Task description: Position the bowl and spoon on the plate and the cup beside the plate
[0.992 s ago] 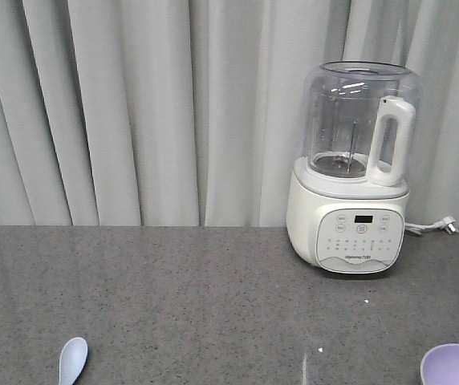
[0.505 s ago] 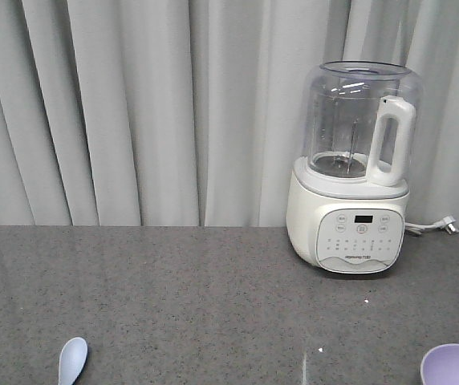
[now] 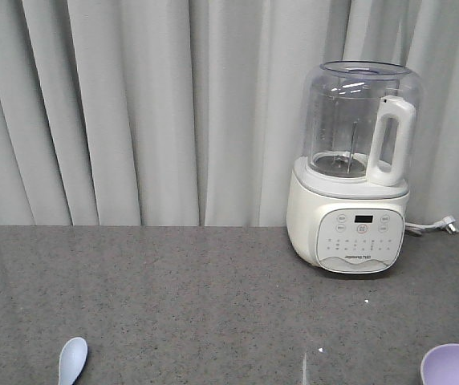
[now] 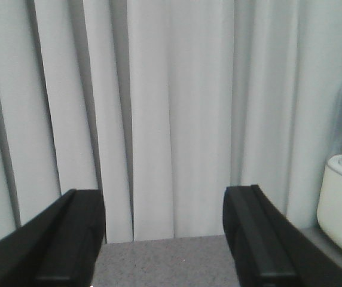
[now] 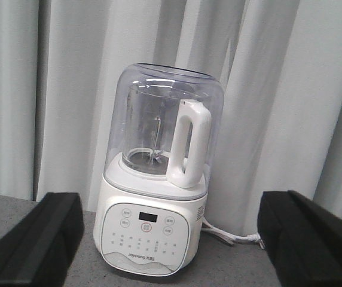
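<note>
— Where did the spoon (image 3: 72, 360) lie?
— At the front left of the counter (image 3: 213, 297); the bowl (image 3: 454, 366) sat at the front right, well apart.
— And behind them?
— The blender (image 3: 356, 168) stood back right, before the curtain (image 3: 133, 112).

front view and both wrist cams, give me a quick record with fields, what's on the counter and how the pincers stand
spoon: lies on the countertop, bottom left of the front view, partly cut off
bowl: lavender, bottom right corner, partly cut off
plate, cup: not in any view
blender: white base, clear jug, upright at back right before the curtain
left pincer: open, nothing between the fingers
right pincer: open, nothing held, facing the blender
</note>
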Controlling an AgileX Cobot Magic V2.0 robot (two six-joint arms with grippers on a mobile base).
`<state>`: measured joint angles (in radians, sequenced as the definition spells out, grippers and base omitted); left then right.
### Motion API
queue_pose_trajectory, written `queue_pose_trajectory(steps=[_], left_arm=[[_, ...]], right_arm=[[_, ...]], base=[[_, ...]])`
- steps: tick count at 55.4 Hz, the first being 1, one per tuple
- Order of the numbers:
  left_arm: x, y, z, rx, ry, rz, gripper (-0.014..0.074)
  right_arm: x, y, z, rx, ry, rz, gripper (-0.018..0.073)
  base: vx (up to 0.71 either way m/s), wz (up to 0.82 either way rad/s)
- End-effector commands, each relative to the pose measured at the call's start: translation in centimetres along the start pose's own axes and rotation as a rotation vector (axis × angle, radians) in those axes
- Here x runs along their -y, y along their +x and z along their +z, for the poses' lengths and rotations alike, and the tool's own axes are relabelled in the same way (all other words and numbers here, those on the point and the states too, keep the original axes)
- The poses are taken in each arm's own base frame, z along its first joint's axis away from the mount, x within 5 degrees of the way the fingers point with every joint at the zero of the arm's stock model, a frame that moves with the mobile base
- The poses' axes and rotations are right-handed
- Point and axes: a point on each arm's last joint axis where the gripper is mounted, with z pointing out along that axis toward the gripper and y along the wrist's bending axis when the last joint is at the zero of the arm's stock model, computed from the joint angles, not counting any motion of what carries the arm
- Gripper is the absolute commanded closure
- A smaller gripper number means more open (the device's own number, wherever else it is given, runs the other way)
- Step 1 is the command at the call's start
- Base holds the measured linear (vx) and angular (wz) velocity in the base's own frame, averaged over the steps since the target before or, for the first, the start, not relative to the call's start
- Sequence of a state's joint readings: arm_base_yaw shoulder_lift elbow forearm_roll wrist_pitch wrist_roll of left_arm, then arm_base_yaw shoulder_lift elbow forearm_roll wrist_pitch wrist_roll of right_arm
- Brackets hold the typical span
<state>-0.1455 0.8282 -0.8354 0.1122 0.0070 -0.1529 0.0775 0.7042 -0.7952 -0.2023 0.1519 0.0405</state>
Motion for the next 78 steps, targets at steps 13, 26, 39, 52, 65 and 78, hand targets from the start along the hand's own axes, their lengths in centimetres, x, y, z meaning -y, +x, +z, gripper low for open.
queue_pose_trajectory(steps=[13, 26, 39, 52, 65, 78], left_arm=[[-0.1, -2.0, 1.5, -0.134, -0.03, -0.034, 0.0092], [3.0, 0.5, 6.7, -0.503, 0.054, -0.01, 0.0108], [4.9, 8.8, 11.2, -0.884, 0.013, -0.063, 0.0108], [5.2, 14.7, 13.3, -1.113, -0.039, -0.043, 0.0108], [5.3, 17.5, 14.0, -1.203, -0.072, -0.052, 0.0108], [5.3, 18.5, 14.2, -1.244, -0.091, -0.059, 0.0124]], right_arm=[[0.2, -1.8, -0.2, 0.117, 0.006, -0.012, -0.0069], [0.1, -1.5, 0.4, 0.097, 0.002, -0.012, -0.0027], [0.0, -0.8, 1.5, 0.053, -0.004, -0.013, -0.0027], [0.0, -0.6, 1.8, 0.04, -0.005, -0.013, -0.0027], [0.0, -0.6, 1.8, 0.037, -0.005, -0.014, -0.0027], [0.0, -0.6, 1.8, 0.037, -0.005, -0.017, -0.0027]], base=[[0.0, 0.0], [0.0, 0.0], [0.0, 0.0], [0.0, 0.0], [0.0, 0.0], [0.0, 0.0]])
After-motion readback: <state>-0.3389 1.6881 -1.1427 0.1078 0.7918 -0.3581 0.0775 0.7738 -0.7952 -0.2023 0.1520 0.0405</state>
